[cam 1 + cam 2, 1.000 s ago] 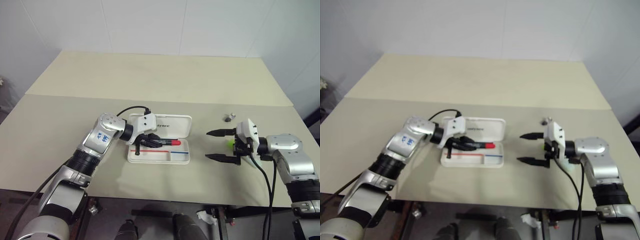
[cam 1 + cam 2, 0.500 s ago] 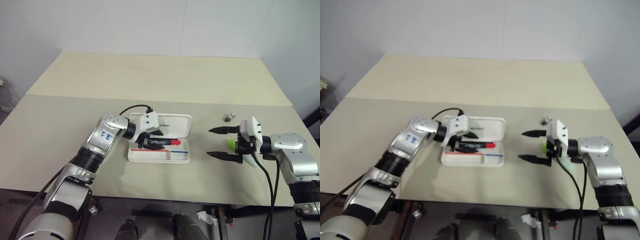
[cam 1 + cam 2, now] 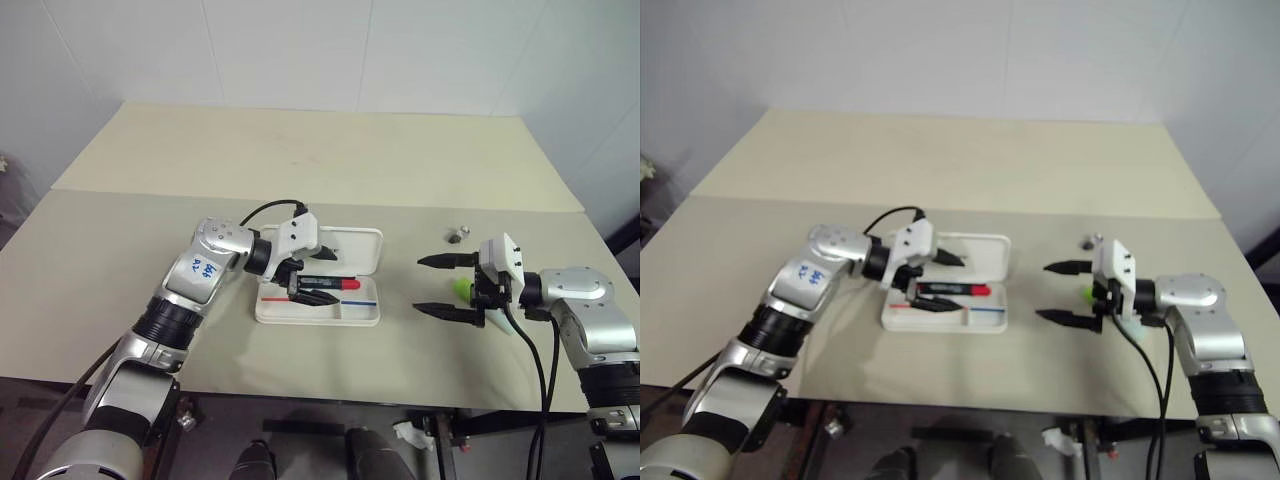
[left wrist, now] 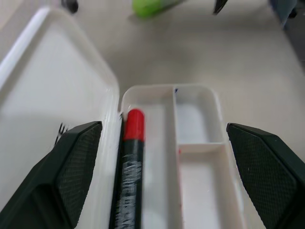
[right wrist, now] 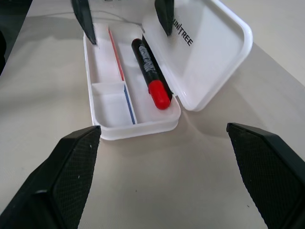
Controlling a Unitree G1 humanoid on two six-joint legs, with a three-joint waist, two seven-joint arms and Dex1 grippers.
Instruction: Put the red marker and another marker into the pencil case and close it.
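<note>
**A:** Marker first: where do the hands stand on it?

**B:** Left hand (image 3: 312,274), just left of centre in the left eye view, hovers over the case (image 3: 366,314) with its fingers wide apart and nothing between them. Right under it the red marker (image 3: 330,284) lies along the case's hinge-side trough, red cap toward the right of the frame. The left wrist view shows the same: both fingers spread, the marker resting loose between them in the tray.

**A:** So the first marker counts as in?

**B:** I'd say so. It sits fully inside the base and nothing is touching it.

**A:** And the right hand?

**B:** Right hand (image 3: 444,285), right of centre, also spread wide and empty. The green marker (image 3: 461,289) lies on the worktop (image 3: 320,160) just behind those fingers, partly hidden by the wrist; I can't tell whether anything touches it.

**A:** The lid?

**B:** Flat open, lying back toward the top of the frame. The compartments on the near side of the case are bare.

**A:** What's left, then?

**B:** By my reckoning roughly a third is done. The green marker must still be picked up and laid in the case, and then the lid swung shut.

**A:** Anything else about?

**B:** A small grey object (image 3: 456,236) on the worktop, above the right hand, well apart from the case.
</note>
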